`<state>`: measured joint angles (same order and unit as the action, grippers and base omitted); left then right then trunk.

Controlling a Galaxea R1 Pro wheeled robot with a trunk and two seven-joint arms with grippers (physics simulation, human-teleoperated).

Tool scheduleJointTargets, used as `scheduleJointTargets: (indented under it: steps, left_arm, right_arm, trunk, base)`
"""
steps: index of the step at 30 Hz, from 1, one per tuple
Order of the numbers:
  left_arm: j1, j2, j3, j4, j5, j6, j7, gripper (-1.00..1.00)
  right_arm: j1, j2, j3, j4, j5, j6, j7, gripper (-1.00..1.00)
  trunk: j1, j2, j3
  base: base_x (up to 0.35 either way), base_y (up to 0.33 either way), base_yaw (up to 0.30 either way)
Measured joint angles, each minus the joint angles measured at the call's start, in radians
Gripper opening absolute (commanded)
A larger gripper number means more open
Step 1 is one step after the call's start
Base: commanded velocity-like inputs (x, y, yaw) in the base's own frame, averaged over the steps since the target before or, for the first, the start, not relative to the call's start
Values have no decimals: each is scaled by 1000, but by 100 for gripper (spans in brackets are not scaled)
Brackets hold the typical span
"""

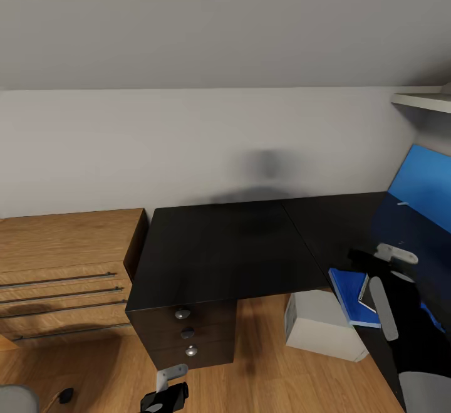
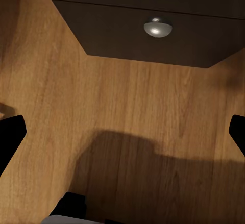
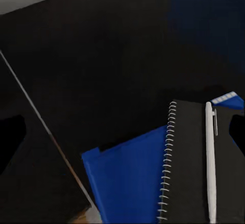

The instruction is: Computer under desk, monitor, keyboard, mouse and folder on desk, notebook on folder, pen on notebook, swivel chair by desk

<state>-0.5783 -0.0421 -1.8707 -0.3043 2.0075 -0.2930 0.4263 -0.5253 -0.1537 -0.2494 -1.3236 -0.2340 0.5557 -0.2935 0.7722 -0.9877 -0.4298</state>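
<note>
— Item one, stationery?
— Blue folder (image 3: 130, 180) flat on the black desk (image 1: 232, 250) near its front edge; spiral notebook (image 3: 186, 163) stacked on it, white pen (image 3: 210, 157) on top, long axis parallel to the spiral binding. No legible writing.
— Grippers?
— Right gripper (image 3: 122, 132) above the stack, fingers spread wide, empty. Left gripper (image 2: 122, 132) open over the wood floor (image 2: 127, 112), by the drawer knob (image 2: 157, 28), empty.
— Under the desk?
— White computer (image 1: 322, 325).

Setting: home bedroom workspace | black L-shaped tabletop (image 1: 232, 244) with knobbed drawer unit (image 1: 185, 334) | wooden dresser (image 1: 62, 262) beside it | wood-plank floor (image 1: 263, 375) | plain walls, sloped ceiling | monitor (image 1: 421, 187), folder (image 3: 127, 178), notebook (image 3: 186, 163), pen (image 3: 210, 157)
</note>
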Motion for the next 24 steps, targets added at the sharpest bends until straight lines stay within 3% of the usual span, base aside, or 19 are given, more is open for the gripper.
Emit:
scheduleJointTargets:
  steps: [1, 2, 7, 11, 12, 20, 21, 24]
  left_arm:
    - [0, 0, 0, 0, 0, 0, 0, 100]
    - [0, 0, 0, 0, 0, 0, 0, 100]
    - [0, 1, 0, 0, 0, 0, 0, 100]
    - [0, 1, 0, 0, 0, 0, 0, 100]
    - [0, 2, 0, 0, 0, 0, 0, 100]
    - [0, 2, 0, 0, 0, 0, 0, 100]
    - [0, 3, 1, 1, 1, 0, 0, 100]
    - [0, 3, 1, 3, 1, 1, 1, 100]
  right_arm:
    - [20, 15, 5, -32, 1, 13, 0, 100]
    - [63, 51, 33, -99, 2, 51, 0, 100]
    - [100, 93, 108, -149, 6, 122, 1, 100]
    - [108, 109, 151, -156, 8, 142, 1, 100]
    - [111, 121, 186, -157, 7, 149, 0, 100]
    - [113, 129, 228, -142, 11, 154, 1, 100]
    - [114, 132, 343, -54, 10, 145, 0, 100]
    - [114, 133, 385, 8, 16, 131, 1, 100]
  trunk:
    - [0, 0, 0]
    - [0, 0, 0]
    - [0, 0, 0]
    - [0, 0, 0]
    - [0, 0, 0]
    - [1, 0, 0]
    - [1, 0, 0]
    - [1, 0, 0]
  base:
    - [0, 0, 0]
    - [0, 0, 0]
    - [0, 0, 0]
    - [-20, 0, 0]
    - [-123, 0, 0]
    - [-255, 0, 0]
    - [-333, 0, 0]
    - [-334, 0, 0]
